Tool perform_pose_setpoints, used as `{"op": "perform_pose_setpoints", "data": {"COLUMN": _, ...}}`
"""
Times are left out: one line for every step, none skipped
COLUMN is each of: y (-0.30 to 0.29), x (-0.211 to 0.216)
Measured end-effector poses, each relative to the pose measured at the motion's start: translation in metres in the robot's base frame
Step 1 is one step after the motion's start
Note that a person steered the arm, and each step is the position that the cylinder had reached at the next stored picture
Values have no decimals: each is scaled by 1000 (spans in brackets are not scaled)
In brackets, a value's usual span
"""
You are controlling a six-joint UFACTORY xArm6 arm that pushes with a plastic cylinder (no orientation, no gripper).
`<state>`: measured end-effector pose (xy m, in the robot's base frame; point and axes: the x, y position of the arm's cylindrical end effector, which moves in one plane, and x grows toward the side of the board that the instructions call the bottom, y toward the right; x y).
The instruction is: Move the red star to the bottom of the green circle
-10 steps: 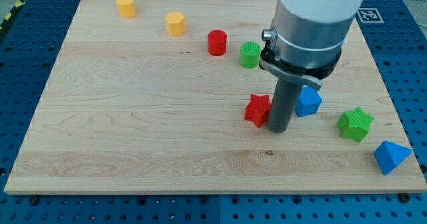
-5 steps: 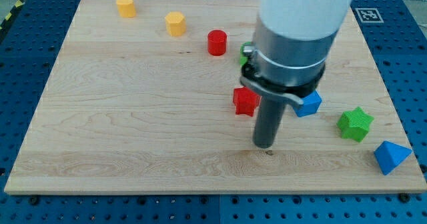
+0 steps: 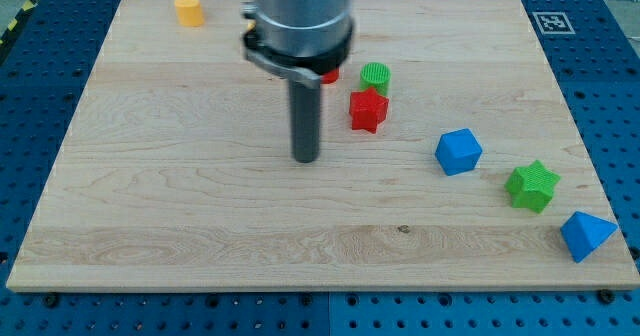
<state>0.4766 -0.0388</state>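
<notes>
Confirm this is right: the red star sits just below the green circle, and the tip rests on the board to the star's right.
Wrong side. In the camera view my tip rests left of the red star, clear of it. The star does sit just below the green circle.

Wide bare wood across the board (image 3: pixel 150 196) at the view's left and bottom. Blocked toward the view's right of my tip (image 3: pixel 306 159) by red star (image 3: pixel 367 110) just below green circle (image 3: pixel 375 77); farther right, blue block (image 3: pixel 459 151), green star (image 3: pixel 531 185), blue block (image 3: pixel 585 235).

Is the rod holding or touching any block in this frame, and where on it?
Nothing is held. My tip stands apart on bare board, to the view's left of the red star block.
</notes>
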Motion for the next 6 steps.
{"op": "perform_pose_setpoints", "data": {"y": -6, "x": -30}}
{"op": "perform_pose_setpoints", "data": {"y": -6, "x": -53}}
{"op": "perform_pose_setpoints", "data": {"y": 1, "x": -70}}
{"op": "perform_pose_setpoints", "data": {"y": 35, "x": -71}}
{"op": "perform_pose_setpoints", "data": {"y": 75, "x": -71}}
{"op": "perform_pose_setpoints", "data": {"y": 98, "x": -67}}
